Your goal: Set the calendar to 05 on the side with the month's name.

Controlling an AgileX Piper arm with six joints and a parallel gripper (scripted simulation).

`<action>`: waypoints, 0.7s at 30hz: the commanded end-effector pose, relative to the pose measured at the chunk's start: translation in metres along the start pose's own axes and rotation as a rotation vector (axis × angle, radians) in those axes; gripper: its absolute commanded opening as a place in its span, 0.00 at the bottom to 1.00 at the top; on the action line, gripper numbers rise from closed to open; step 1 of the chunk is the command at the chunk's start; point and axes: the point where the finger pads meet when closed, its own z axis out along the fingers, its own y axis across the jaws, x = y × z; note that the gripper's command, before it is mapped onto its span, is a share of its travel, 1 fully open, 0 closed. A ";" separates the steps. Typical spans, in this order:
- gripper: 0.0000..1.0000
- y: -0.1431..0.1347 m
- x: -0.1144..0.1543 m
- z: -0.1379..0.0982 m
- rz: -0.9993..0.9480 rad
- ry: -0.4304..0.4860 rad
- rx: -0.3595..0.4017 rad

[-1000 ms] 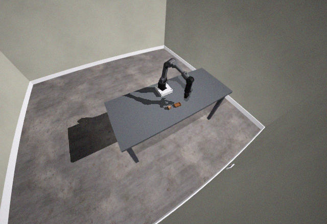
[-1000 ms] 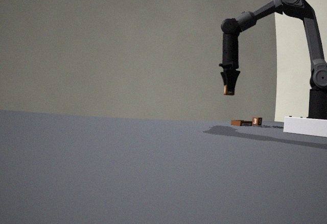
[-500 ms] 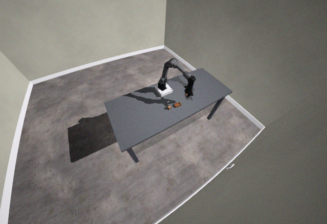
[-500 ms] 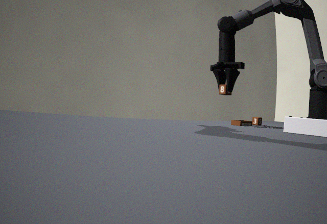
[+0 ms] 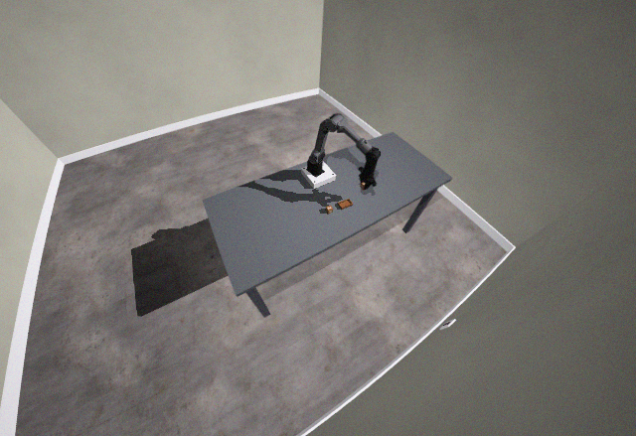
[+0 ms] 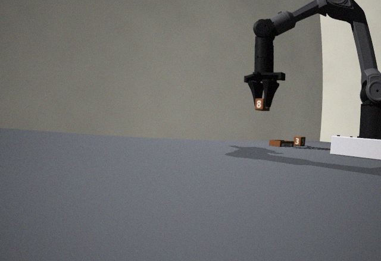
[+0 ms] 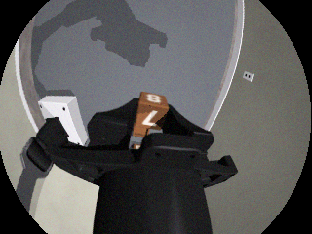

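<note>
My gripper (image 6: 262, 107) (image 5: 364, 183) (image 7: 150, 107) is shut on a brown number cube (image 6: 260, 104) (image 7: 148, 117) and holds it well above the grey table (image 5: 287, 236) (image 6: 122, 190). The cube shows an 8 in the exterior view and a 7 in the wrist view. The brown calendar tray (image 5: 345, 204) (image 6: 278, 142) lies flat on the table, some way from the gripper. The second cube (image 5: 328, 210) (image 6: 298, 141) stands on the table just beside the tray and shows a 3 in the exterior view.
The arm's white base (image 5: 319, 176) (image 6: 353, 147) (image 7: 65, 116) stands on the table near the tray. The table's edges drop to the floor on all sides.
</note>
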 end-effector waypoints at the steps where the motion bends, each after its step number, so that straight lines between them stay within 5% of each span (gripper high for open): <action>1: 0.37 0.000 -0.001 0.000 0.000 -0.002 0.001; 11: 0.37 0.000 0.000 0.003 -0.001 -0.001 0.000; 21: 0.37 0.000 0.000 0.038 -0.001 0.000 -0.002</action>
